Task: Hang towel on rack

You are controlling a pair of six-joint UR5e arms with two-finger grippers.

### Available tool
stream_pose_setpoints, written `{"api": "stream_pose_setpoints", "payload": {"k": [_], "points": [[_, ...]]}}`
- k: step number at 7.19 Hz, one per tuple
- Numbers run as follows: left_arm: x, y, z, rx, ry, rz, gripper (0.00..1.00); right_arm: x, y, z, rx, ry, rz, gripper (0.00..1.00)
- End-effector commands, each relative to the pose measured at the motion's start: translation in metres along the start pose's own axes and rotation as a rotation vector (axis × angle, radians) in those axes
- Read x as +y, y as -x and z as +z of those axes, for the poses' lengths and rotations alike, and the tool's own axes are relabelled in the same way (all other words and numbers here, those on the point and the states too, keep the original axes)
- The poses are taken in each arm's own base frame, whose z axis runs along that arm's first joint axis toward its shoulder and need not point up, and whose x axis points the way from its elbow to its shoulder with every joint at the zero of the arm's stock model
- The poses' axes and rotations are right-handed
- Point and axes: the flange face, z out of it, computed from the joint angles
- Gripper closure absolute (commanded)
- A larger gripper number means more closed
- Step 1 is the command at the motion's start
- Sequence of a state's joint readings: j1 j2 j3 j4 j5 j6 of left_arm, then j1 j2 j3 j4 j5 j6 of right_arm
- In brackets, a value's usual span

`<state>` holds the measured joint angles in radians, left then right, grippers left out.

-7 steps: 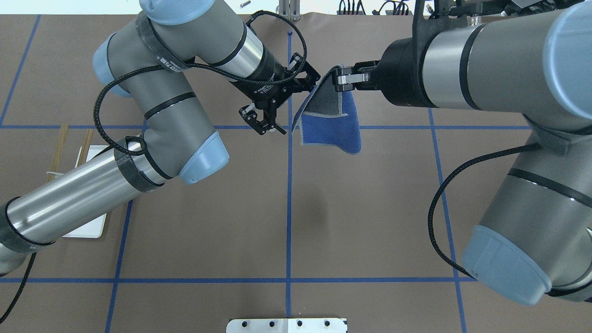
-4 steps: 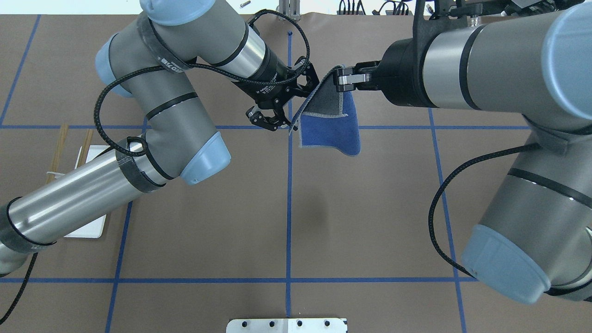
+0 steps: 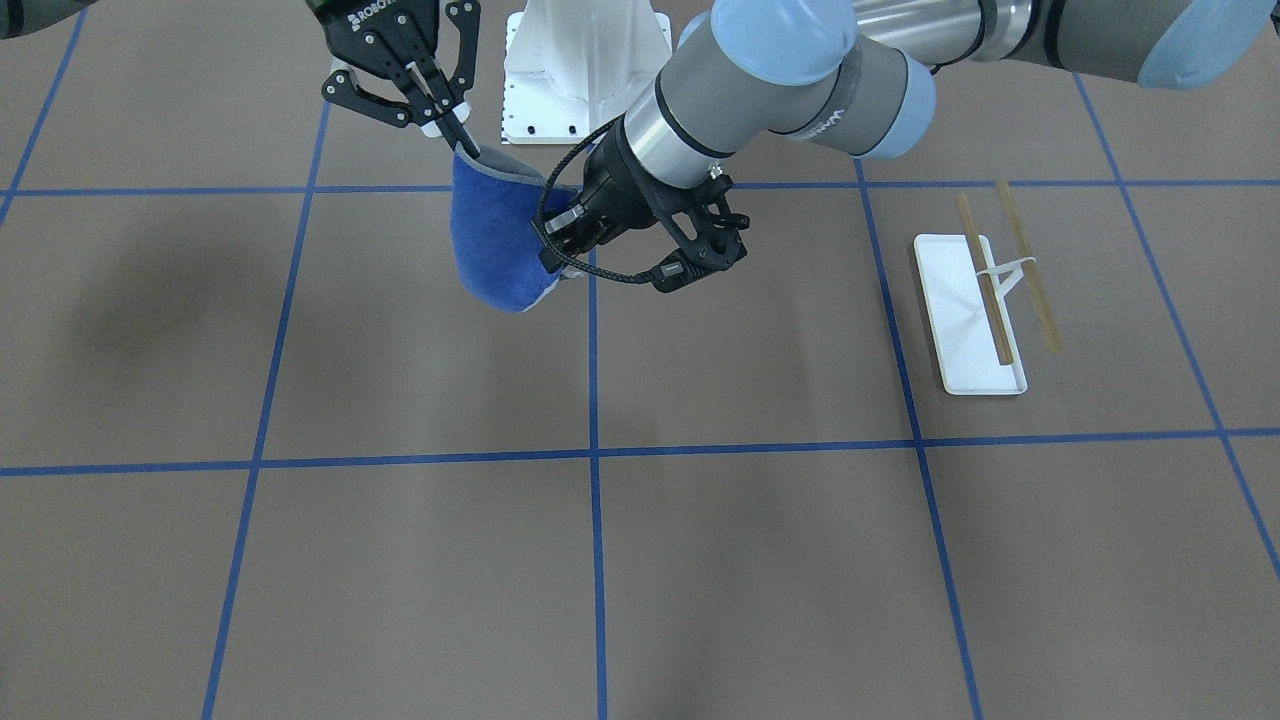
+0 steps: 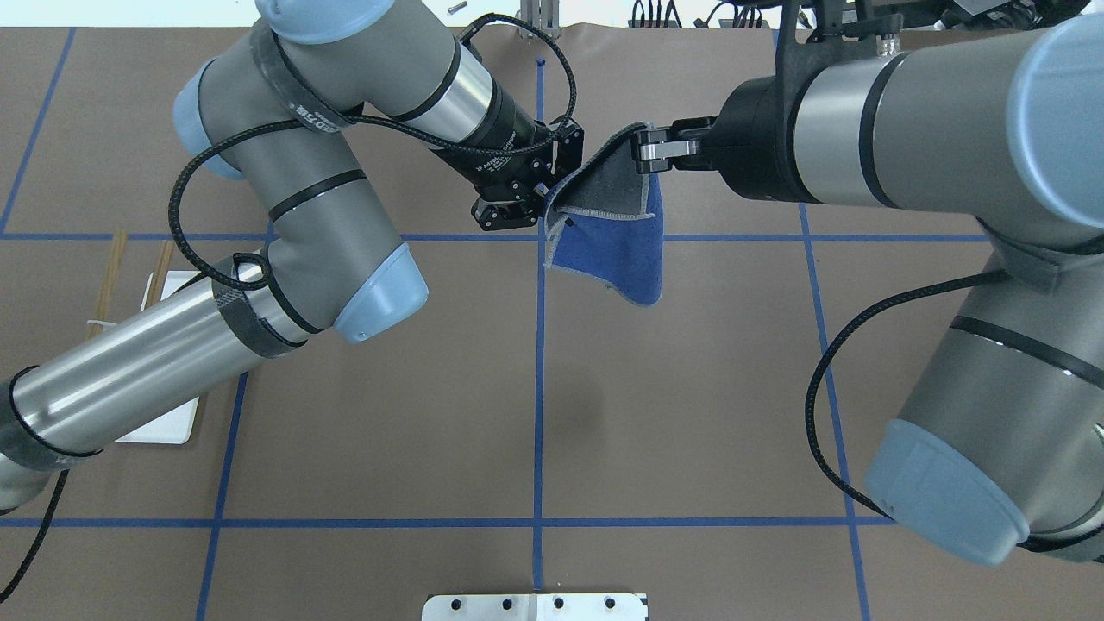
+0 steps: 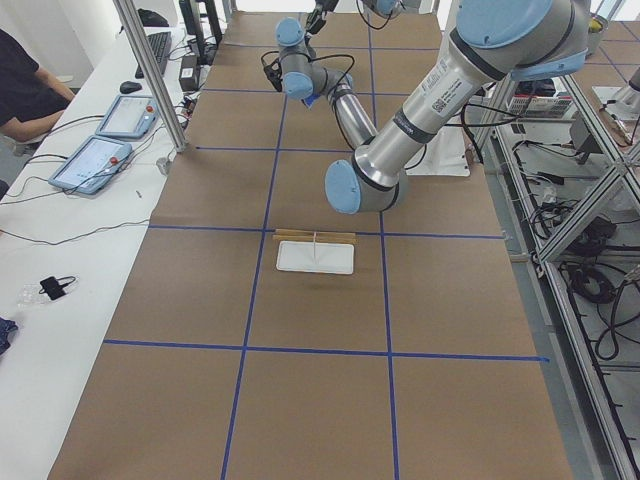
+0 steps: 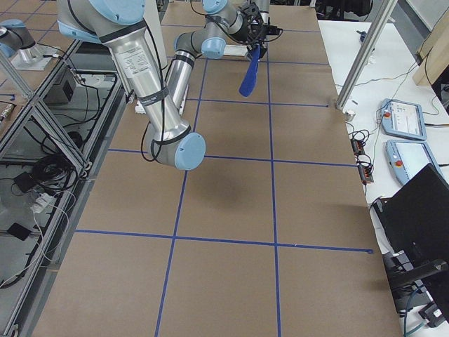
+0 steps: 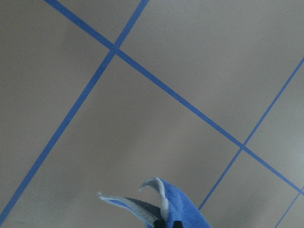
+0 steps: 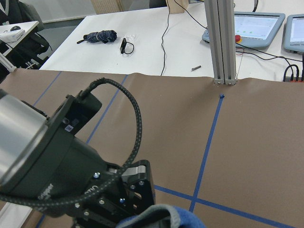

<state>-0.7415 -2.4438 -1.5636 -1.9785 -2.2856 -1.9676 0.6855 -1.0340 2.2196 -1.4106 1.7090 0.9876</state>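
The blue towel [image 4: 612,246] with its grey underside hangs in the air over the table's far middle. My right gripper [image 4: 642,148] is shut on its upper corner. My left gripper [image 4: 549,207] is shut on the towel's left edge; the left wrist view shows the towel [image 7: 178,209] pinched at the fingertips. In the front view the towel [image 3: 495,250] sags between the right gripper [image 3: 458,143] and the left gripper [image 3: 560,250]. The rack [image 3: 985,300], a white tray with two tan rods, stands on the robot's left side, and my left arm partly hides the rack in the overhead view [image 4: 168,285].
A large white bolted pedestal [image 3: 585,70] stands at the robot's base. A metal plate [image 4: 535,606] lies at the table's near edge. An aluminium post [image 8: 225,42] rises at the far edge. Blue tape lines grid the brown table.
My left gripper stayed nearly in place at the towel's left edge and shut on it. The towel's lower part shifted slightly. The right gripper kept its hold.
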Motion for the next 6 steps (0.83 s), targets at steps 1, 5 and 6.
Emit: {"api": "stream_pose_setpoints", "payload": {"k": [1, 5, 6], "points": [[-0.011, -0.004, -0.014, 0.013, -0.019, -0.034, 1.00, 0.007, -0.011, 0.005, 0.020, 0.022, 0.005, 0.57], [-0.043, 0.038, -0.054, -0.017, 0.022, -0.056, 1.00, 0.037, -0.064, 0.022, 0.136, 0.094, 0.056, 0.00], [-0.062, 0.051, -0.071, -0.026, 0.029, -0.056, 1.00, 0.036, -0.075, 0.027, 0.161, 0.096, 0.066, 0.00]]}}
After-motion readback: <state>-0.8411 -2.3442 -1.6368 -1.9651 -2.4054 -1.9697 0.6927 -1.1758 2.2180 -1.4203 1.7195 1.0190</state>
